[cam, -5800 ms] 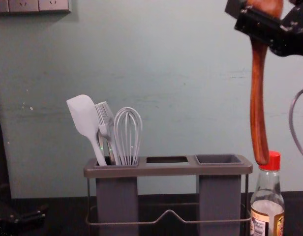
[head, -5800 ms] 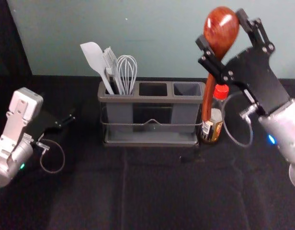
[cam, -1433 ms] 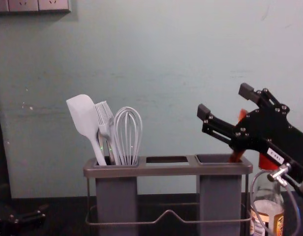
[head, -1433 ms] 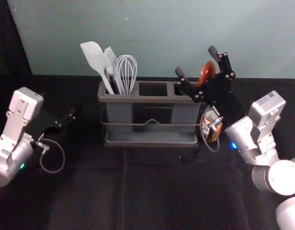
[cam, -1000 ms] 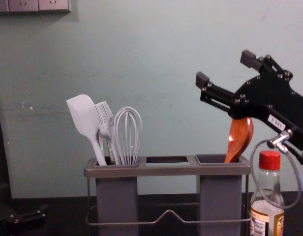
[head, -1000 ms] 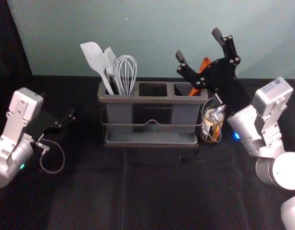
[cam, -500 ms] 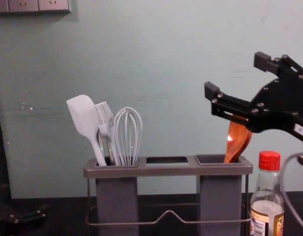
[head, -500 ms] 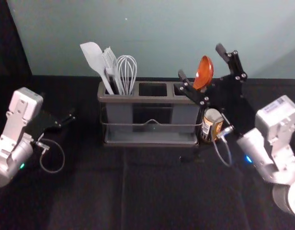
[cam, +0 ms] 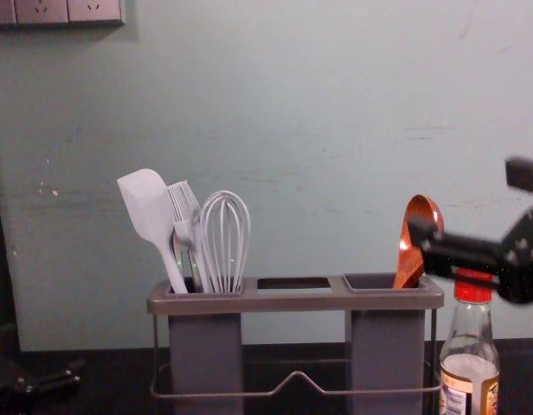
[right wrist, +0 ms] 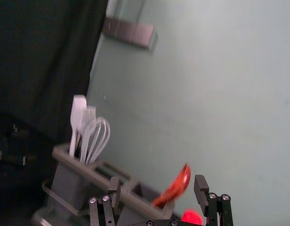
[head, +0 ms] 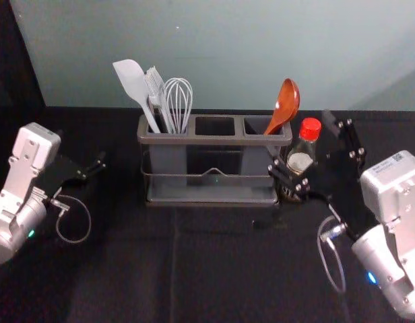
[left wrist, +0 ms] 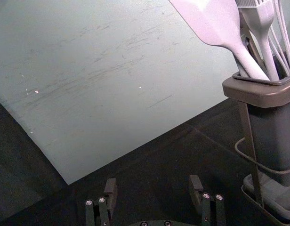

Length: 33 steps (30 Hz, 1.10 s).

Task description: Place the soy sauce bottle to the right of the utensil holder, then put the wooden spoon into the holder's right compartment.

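The right gripper (head: 300, 136) is hanging wide and unloaded near the soy sauce bottle (head: 300, 160); the left gripper (head: 100, 163) is resting, spread, left of the utensil holder (head: 214, 140). Black cloth (head: 214, 269) is covering the table, a pale wall (head: 214, 40) rising behind. The wooden spoon (head: 285, 102) is leaning in the holder's right compartment, left of the right gripper; the bottle is standing just right of the holder, its base seemingly half-hidden by a finger in the head view.

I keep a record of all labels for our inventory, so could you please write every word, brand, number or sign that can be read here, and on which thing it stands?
No text can be read.
Soy sauce bottle: printed label with a barcode, lettering too small to read.
Right arm's white housing: printed marking, too small to read.
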{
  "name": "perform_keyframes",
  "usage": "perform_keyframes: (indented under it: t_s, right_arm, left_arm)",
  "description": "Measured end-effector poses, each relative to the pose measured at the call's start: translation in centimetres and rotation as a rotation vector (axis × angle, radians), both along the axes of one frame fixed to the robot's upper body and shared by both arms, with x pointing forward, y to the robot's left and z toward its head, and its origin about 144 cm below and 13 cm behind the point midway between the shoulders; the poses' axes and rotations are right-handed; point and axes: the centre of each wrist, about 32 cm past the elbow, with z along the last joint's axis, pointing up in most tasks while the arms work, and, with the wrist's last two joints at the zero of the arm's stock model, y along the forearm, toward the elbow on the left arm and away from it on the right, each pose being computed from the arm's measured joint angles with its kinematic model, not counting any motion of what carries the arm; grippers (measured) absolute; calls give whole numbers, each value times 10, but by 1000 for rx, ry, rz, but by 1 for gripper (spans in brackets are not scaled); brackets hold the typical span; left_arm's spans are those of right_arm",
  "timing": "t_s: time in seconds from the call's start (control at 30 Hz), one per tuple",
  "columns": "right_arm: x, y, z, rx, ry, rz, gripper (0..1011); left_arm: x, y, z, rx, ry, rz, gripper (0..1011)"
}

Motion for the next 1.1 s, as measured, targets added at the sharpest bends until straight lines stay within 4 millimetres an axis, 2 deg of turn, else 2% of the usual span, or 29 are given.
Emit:
perform_keyframes:
  t_s: [0.27, 0.9, 1.1]
  right_arm:
    - [-9, -1, -2, -3, 96, -31, 1002]
    - [-10, -2, 3, -8, 86, -17, 1002]
    - [-18, -14, 3, 5, 74, -59, 1002]
  left_arm:
    - [0, 0, 0, 0, 0, 0, 1005]
    - [0, 0, 0, 0, 0, 0, 1005]
    - [0, 0, 0, 0, 0, 0, 1005]
